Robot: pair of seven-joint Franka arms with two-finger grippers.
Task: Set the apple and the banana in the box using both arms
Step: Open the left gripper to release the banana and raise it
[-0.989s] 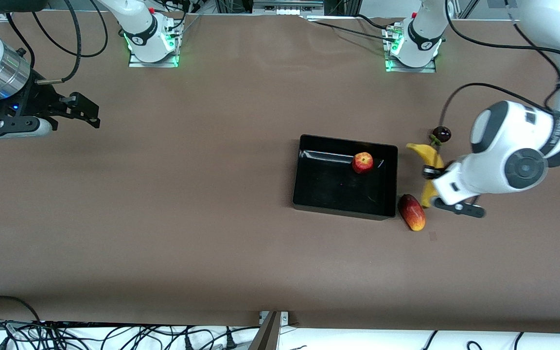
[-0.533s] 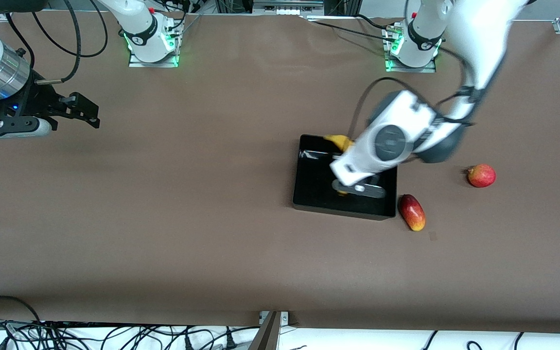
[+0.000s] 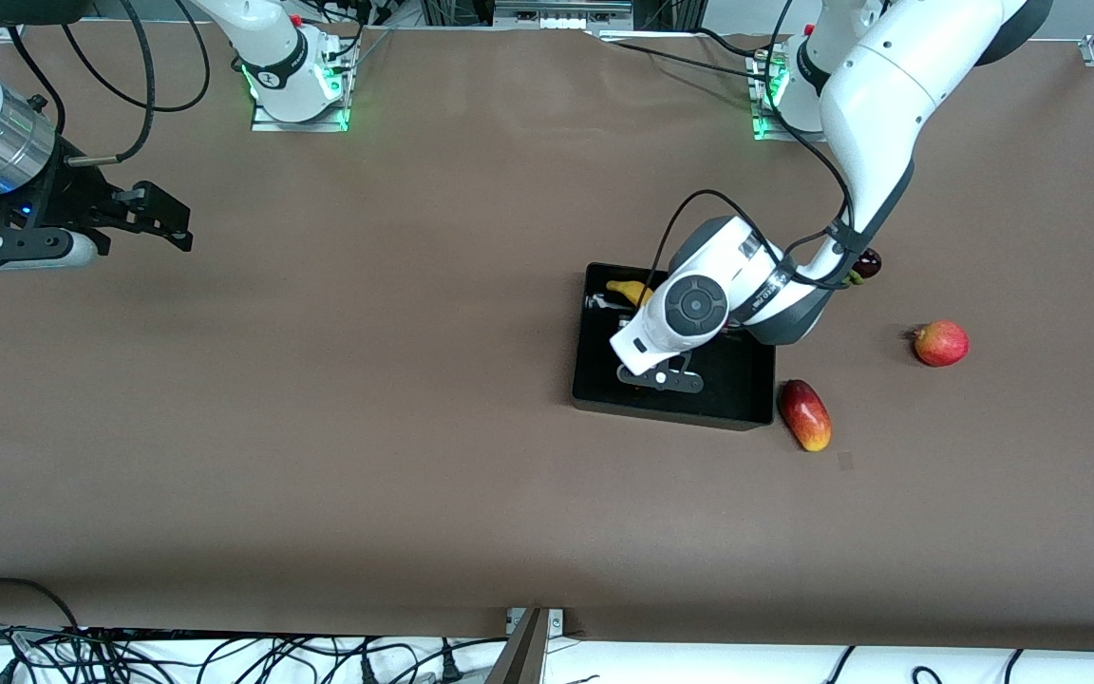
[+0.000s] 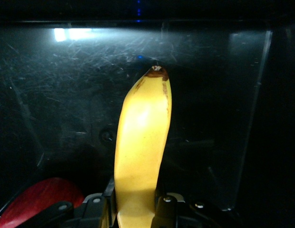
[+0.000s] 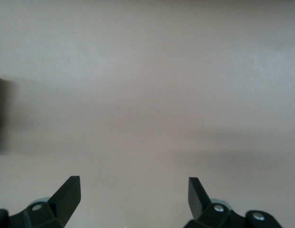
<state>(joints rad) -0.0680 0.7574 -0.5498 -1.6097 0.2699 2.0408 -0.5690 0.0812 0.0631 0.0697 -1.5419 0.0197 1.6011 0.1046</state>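
The black box (image 3: 675,414) lies mid-table toward the left arm's end. My left gripper (image 4: 134,199) is over it, shut on the yellow banana (image 4: 140,137), whose stem end (image 3: 625,288) pokes out from under the wrist by the box wall farthest from the front camera. The left wrist view shows the banana against the box's scratched floor (image 4: 62,99), with the red apple (image 4: 35,202) beside the gripper. In the front view the arm hides the apple. My right gripper (image 3: 153,214) waits open and holds nothing, over bare table at the right arm's end.
A red-yellow mango-like fruit (image 3: 804,414) lies against the box's near corner. A pinkish-red round fruit (image 3: 940,343) sits farther toward the left arm's end. A small dark fruit (image 3: 866,262) shows behind the left forearm. Cables run along the table's edges.
The left arm swung the already held banana from beside the box to over the box and lowered it. It now hides the apple and uncovers the pinkish fruit. The right arm has not moved.
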